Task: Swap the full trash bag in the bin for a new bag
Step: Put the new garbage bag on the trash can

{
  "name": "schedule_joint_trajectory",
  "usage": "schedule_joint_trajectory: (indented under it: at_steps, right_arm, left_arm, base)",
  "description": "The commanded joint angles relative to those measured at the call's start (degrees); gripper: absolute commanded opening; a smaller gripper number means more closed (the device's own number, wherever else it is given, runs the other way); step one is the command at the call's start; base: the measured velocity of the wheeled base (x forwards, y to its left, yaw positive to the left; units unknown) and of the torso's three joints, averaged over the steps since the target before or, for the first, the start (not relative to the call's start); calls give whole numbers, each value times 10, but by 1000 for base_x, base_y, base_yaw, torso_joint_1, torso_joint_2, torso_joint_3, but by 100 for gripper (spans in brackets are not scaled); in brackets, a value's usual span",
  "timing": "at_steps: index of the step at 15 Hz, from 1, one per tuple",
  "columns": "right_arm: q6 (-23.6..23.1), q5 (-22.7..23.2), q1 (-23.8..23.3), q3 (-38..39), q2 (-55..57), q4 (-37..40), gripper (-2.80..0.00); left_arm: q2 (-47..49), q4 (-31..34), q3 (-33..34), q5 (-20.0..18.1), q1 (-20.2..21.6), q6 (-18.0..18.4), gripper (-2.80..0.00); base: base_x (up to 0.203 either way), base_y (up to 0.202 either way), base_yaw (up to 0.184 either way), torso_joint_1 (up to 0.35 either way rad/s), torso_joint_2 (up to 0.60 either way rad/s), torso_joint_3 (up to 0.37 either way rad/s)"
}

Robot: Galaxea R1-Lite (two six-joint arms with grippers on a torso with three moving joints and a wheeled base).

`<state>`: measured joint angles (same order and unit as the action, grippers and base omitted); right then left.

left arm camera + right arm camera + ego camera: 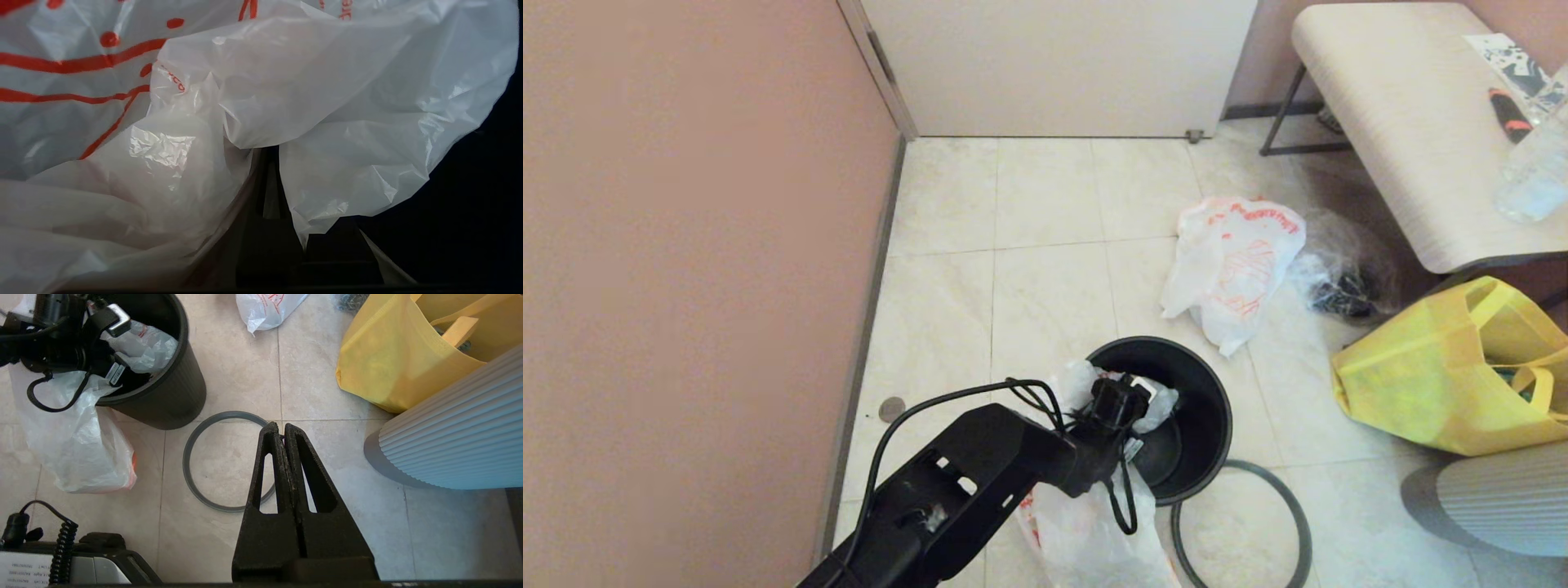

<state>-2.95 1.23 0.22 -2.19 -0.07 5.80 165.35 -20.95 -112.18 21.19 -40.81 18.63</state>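
A pale tiled floor (1045, 278) is seen, with a pink wall on the left and a table (1405, 122) at the far right. The bin (1205, 408) stands near the middle of the floor, and its grey hoop (1294, 506) lies on the tiles just beside it, on the near right. The full trash bag (1233, 265) rests farther away, well apart from the bin, with a yellow tote (1421, 384) to the right.

The new bag (1086, 531) is draped over the near left edge of the bin, one part inside and the rest hanging outside. The left gripper (1123, 400) is lowered into the bin mouth with the film around it; its fingers are all but closed. The right gripper (282, 430) hovers above the hoop, fingers pressed together, holding nothing.

The lining step seems to be in hand. Next, the bag mouth should probably be spread around the whole edge before the hoop is fitted.
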Motion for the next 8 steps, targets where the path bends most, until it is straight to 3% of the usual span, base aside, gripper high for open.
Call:
schedule_joint_trajectory:
  at_steps: [1,3,8]
  right_arm:
    - [0,0,0,0,1,0,-280]
    - [0,0,0,0,1,0,-280]
    - [0,-1,0,0,1,0,-280]
  left_arm:
    - [-15,-3,3,3,-4,0,0]
    - [-37,-5,10,3,-20,-8,0]
    - [-119,-1,59,2,-77,-70,0]
  base:
    - [0,0,0,0,0,0]
    - [0,0,0,0,0,0]
    - [0,0,0,0,0,0]
